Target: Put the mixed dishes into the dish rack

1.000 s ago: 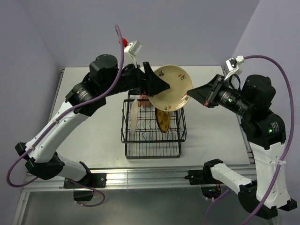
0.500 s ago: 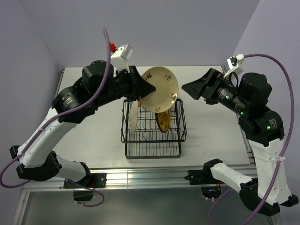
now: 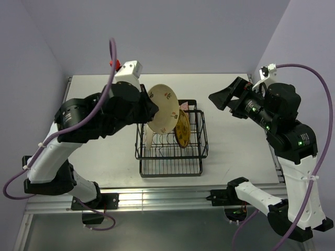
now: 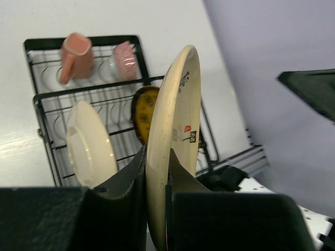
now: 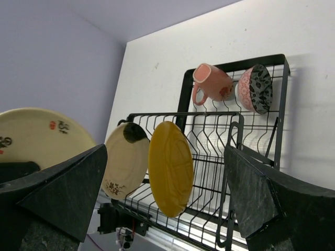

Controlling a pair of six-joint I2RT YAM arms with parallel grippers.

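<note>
My left gripper (image 3: 150, 111) is shut on the rim of a cream plate (image 3: 164, 107), holding it on edge just above the left back of the black wire dish rack (image 3: 170, 163). In the left wrist view both fingers (image 4: 128, 180) pinch that plate (image 4: 175, 125). Another cream plate (image 3: 149, 137) and the yellow plate (image 3: 182, 129) stand in the rack's slots. The pinkish mug (image 5: 212, 83) and the speckled bowl (image 5: 256, 89) lie at the rack's (image 5: 209, 137) far end. My right gripper (image 3: 222, 97) hangs open to the right of the rack, holding nothing.
The rack sits mid-table on a white tabletop (image 3: 235, 151). A metal rail (image 3: 167, 196) runs along the near edge by the arm bases. Lilac walls close in at the left, back and right.
My right gripper let go of the cream plate's rim, opened wide and drew back to the right. My left gripper closed on the plate and carried it left and down toward the rack.
</note>
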